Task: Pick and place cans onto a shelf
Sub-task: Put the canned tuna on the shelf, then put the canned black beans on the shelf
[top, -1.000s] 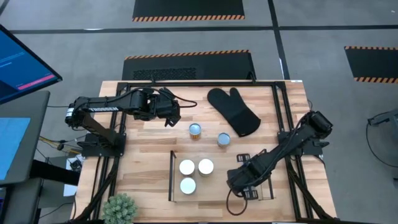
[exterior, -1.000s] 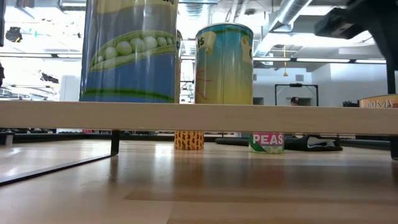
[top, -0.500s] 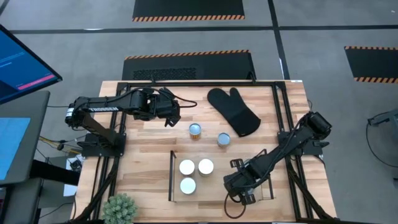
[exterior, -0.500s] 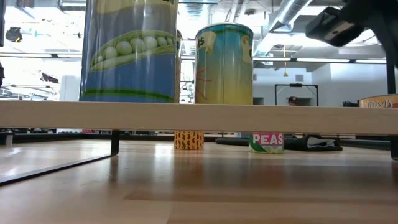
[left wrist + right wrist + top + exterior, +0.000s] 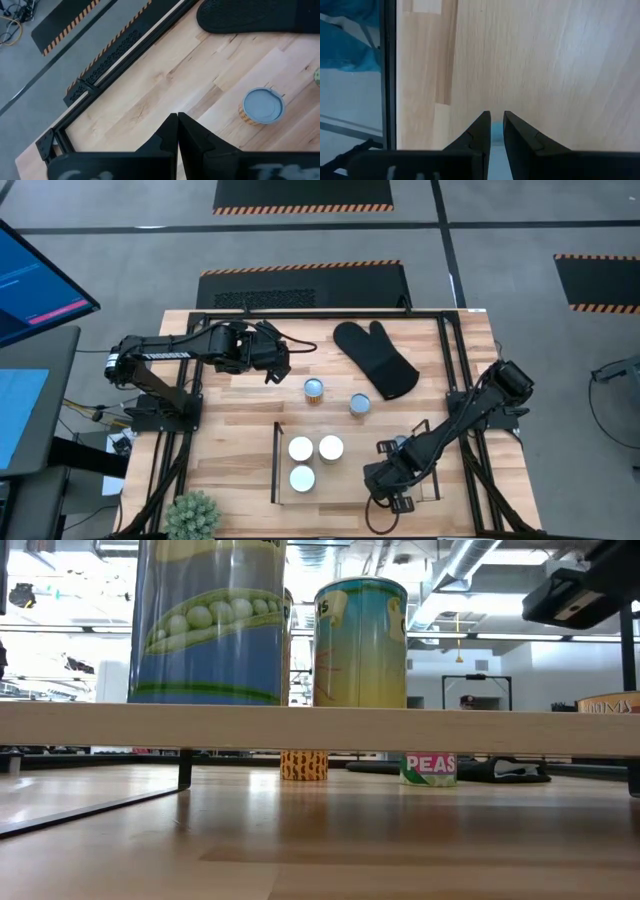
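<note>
right gripper (image 5: 385, 478) shifts a bit since earlier, fingers nearly together, empty | left gripper (image 5: 272, 360) closed, waiting | four cans (image 5: 315, 460) on shelf (image 5: 276, 463), i count two cans (image 5: 337, 395) left

Four cans (image 5: 301, 448) are sitting on the shelf (image 5: 276, 463) near the desk's (image 5: 240, 430) front edge. Behind it, two more cans (image 5: 314, 389) are standing side by side, with the oven mitt (image 5: 377, 357) lying farther back.

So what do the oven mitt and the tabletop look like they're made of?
The black oven mitt looks like matte fabric or silicone; its surface shows a fine texture in the left wrist view, but which one is unclear. The tabletop looks like light wood planks with visible grain and seams.
</note>
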`<state>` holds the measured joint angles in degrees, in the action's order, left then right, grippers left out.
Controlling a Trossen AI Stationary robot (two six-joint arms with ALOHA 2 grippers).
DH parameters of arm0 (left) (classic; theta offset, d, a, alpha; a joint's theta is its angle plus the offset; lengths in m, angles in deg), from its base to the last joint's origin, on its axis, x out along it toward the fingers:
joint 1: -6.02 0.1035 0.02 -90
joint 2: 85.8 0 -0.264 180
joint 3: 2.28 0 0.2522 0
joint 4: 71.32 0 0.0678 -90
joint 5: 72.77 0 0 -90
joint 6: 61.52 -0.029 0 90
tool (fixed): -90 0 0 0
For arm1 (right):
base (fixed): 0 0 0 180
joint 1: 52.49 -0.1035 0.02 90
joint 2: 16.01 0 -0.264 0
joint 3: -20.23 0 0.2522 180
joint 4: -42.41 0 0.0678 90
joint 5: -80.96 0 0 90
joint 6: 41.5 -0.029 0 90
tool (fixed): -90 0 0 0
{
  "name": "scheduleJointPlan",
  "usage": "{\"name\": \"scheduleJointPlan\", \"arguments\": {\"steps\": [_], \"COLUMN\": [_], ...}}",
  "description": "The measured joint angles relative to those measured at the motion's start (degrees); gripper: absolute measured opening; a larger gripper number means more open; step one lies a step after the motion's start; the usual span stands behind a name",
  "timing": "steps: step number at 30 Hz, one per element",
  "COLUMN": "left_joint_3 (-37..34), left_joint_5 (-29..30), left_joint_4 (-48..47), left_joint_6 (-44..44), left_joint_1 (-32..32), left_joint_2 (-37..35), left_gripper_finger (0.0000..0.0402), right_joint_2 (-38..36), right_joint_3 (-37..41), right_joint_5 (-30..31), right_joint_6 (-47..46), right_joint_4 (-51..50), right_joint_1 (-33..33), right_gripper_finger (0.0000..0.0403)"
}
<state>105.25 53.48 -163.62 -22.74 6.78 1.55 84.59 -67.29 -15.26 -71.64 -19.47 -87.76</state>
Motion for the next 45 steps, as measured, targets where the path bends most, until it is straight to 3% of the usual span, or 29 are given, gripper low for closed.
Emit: {"name": "scheduleJointPlan", "arguments": {"steps": [17,26,35,45], "left_joint_3": [0.0,0.0,0.0,0.0], "left_joint_5": [0.1,0.0,0.0,0.0], "left_joint_4": [0.0,0.0,0.0,0.0], "left_joint_6": [0.0,0.0,0.0,0.0], "left_joint_1": [0.0,0.0,0.0,0.0], "left_joint_2": [0.0,0.0,0.0,0.0], "left_gripper_finger": [0.0000,0.0000,0.0000,0.0000], "right_joint_2": [0.0,-2.0,-2.5,-2.5], "right_joint_3": [0.0,-0.1,-0.1,-6.1], "right_joint_5": [-1.3,2.2,6.7,9.4], "right_joint_6": [-3.5,3.0,15.5,29.8], "right_joint_4": [-2.8,-6.6,-13.4,-9.4], "right_joint_1": [0.1,3.3,12.5,26.2], "right_gripper_finger": [0.0077,0.0077,0.0077,0.0077]}}
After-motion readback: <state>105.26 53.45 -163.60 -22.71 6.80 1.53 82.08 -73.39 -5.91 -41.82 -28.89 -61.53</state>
